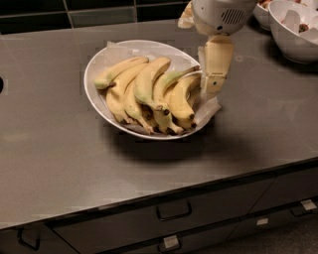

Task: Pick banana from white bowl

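While the white bowl (92,62) sits mid-desk (59,163), the banana (180,96) lies at its 3 o'clock side beside slimmer bananas (126,82), dark tip toward 6 o'clock. The claw (213,84) hangs just beside the banana's stem end, at about 2 o'clock from it, over the crumpled paper (206,110). The claw is open. Dark wall tiles (99,10) run along 12 o'clock and drawers (124,223) along 6 o'clock. Two more white bowls (298,34) at 1 o'clock are cut off.
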You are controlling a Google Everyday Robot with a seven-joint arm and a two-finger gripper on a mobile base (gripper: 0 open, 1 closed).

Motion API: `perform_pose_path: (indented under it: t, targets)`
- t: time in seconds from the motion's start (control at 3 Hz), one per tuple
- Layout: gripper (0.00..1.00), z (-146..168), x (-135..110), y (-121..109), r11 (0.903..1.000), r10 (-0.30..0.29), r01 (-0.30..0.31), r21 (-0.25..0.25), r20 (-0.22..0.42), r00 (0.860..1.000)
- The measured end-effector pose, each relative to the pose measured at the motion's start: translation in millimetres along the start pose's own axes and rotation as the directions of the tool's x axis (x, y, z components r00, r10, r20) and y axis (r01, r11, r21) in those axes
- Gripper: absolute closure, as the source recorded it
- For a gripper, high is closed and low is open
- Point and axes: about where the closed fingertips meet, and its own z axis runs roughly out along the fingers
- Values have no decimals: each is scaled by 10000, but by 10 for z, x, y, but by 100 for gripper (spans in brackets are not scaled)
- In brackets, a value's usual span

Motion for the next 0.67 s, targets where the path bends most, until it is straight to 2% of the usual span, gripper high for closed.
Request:
perform_pose_path:
  t: [0.33,0.67]
  targets:
    - [0,120,-167,-204,9939,-954,988,-492,664,9932]
    - [0,247,-344,-424,9756,-1968,2123,-559,2056,9586]
